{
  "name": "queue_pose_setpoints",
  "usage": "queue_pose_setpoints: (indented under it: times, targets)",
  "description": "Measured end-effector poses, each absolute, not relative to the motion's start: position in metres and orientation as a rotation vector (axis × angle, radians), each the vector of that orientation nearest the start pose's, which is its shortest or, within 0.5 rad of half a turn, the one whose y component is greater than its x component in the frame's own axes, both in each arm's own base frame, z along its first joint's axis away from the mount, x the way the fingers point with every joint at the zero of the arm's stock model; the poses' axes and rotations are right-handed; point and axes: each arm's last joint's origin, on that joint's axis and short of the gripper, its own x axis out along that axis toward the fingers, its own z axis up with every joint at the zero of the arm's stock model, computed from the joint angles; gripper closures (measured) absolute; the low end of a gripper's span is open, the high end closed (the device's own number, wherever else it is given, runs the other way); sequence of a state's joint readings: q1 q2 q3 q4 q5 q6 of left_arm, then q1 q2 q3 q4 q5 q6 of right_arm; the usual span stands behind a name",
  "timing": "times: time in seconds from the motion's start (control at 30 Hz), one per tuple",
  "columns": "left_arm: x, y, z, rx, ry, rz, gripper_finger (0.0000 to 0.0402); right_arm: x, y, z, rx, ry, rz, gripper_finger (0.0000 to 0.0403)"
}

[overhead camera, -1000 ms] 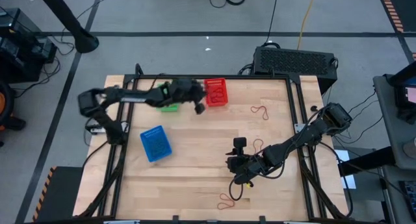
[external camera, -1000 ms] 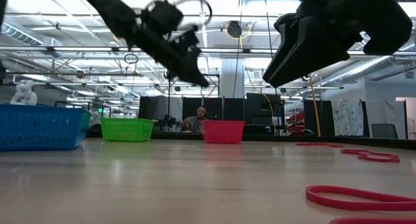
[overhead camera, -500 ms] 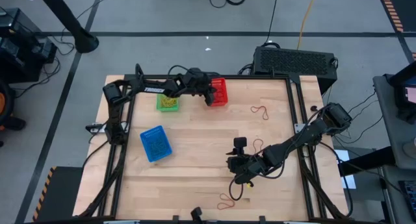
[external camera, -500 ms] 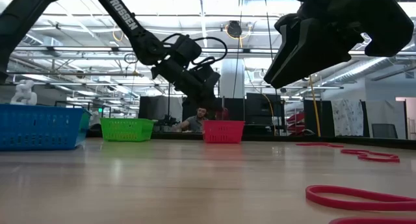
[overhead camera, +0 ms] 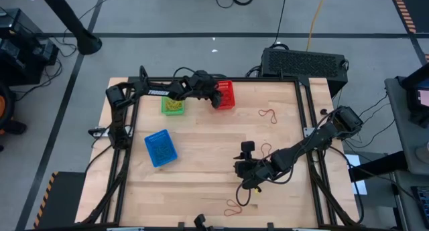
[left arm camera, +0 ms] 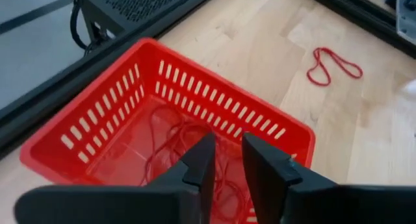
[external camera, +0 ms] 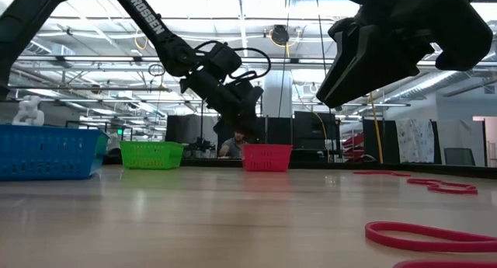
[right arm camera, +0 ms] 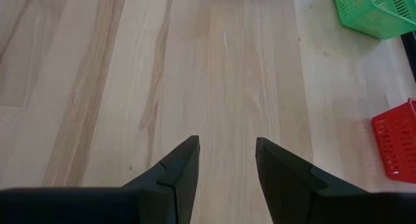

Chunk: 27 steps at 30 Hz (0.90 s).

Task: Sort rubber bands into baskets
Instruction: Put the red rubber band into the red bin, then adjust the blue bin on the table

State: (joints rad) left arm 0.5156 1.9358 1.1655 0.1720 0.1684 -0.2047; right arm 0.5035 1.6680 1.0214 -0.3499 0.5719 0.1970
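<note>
The red basket (overhead camera: 226, 95) stands at the far middle of the table, with the green basket (overhead camera: 173, 105) to its left and the blue basket (overhead camera: 160, 148) nearer on the left. My left gripper (overhead camera: 216, 97) hovers over the red basket (left arm camera: 84, 146). Its fingers stand a narrow gap apart (left arm camera: 229, 143), and nothing shows between them. Red rubber bands (left arm camera: 188, 152) lie on the basket's floor. My right gripper (overhead camera: 244, 165) is open and empty above bare wood (right arm camera: 226, 146) at the near middle. Loose red rubber bands lie on the table (overhead camera: 269, 114), (overhead camera: 233, 206).
Another red band (overhead camera: 266, 149) lies beside my right arm. The green basket holds yellowish bands and the blue basket holds blue ones. A red band (left arm camera: 333, 63) lies to the right of the red basket. Black frame rails run along both table sides. A person sits beyond the far edge (external camera: 233, 146).
My left gripper has come down and shifted a little to the right, and now hangs over the red basket. It has held still there for the last half second. My right arm has kept still.
</note>
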Motion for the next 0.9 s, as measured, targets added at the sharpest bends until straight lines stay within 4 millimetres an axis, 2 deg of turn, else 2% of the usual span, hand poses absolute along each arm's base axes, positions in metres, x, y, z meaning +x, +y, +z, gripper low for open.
queue_pose_setpoints:
  times: [0.13,0.2,0.3,0.43,0.57,0.63,0.8,0.9]
  targets:
    - [0.358,0.197,0.170,-0.409,0.562,0.396,0.0308,0.294,0.144,0.189,-0.325,0.840,-0.146,0.0259]
    - [0.357,0.197,0.179,-0.410,0.575,0.396,0.0307,0.294,0.144,0.189,-0.325,0.839,-0.146,0.0259]
    - [0.352,0.193,0.203,-0.389,0.593,0.368,0.0306,0.294,0.144,0.189,-0.324,0.839,-0.146,0.0259]
    - [0.336,0.178,0.251,-0.360,0.627,0.340,0.0306,0.294,0.144,0.189,-0.325,0.839,-0.146,0.0259]
    - [0.304,0.139,0.291,-0.364,0.748,0.283,0.0306,0.294,0.144,0.189,-0.328,0.844,-0.146,0.0259]
    - [0.286,0.112,0.301,-0.370,0.844,0.246,0.0306,0.293,0.144,0.189,-0.332,0.852,-0.147,0.0259]
    - [0.245,0.043,0.308,-0.394,1.088,0.237,0.0306,0.293,0.143,0.188,-0.337,0.855,-0.150,0.0259]
    - [0.228,0.010,0.305,-0.364,1.142,0.324,0.0306,0.293,0.143,0.188,-0.337,0.855,-0.151,0.0259]
